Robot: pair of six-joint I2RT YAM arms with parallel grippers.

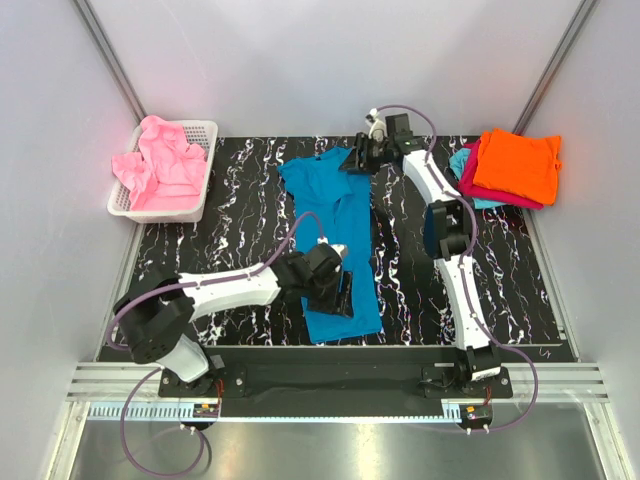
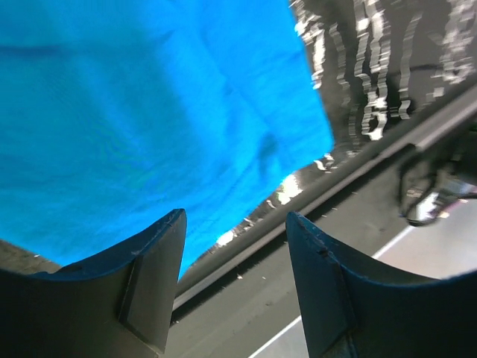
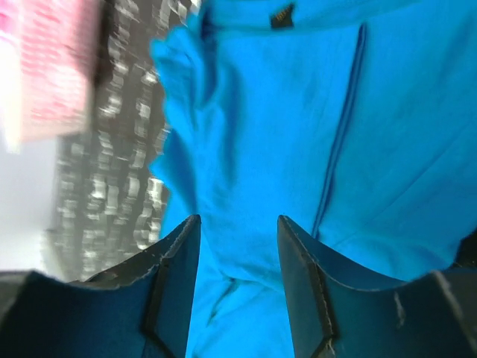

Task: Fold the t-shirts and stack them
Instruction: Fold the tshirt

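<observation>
A teal-blue t-shirt [image 1: 335, 240] lies lengthwise down the middle of the black marbled table, collar at the far end, hem near the front edge. My left gripper [image 1: 343, 292] is open over the shirt's lower part; its wrist view shows the hem corner [image 2: 149, 127] ahead of the empty fingers. My right gripper [image 1: 357, 160] is open at the shirt's far right shoulder, with blue cloth [image 3: 298, 149] below and between the fingers but not pinched. Pink shirts [image 1: 160, 165] lie in the white basket. Orange [image 1: 518, 162], magenta and light cyan shirts are stacked at the back right.
The white mesh basket [image 1: 205, 170] stands at the back left corner. The folded stack sits at the table's back right edge. A metal rail [image 1: 340, 380] runs along the front, with the arm bases on it. Grey walls enclose the table.
</observation>
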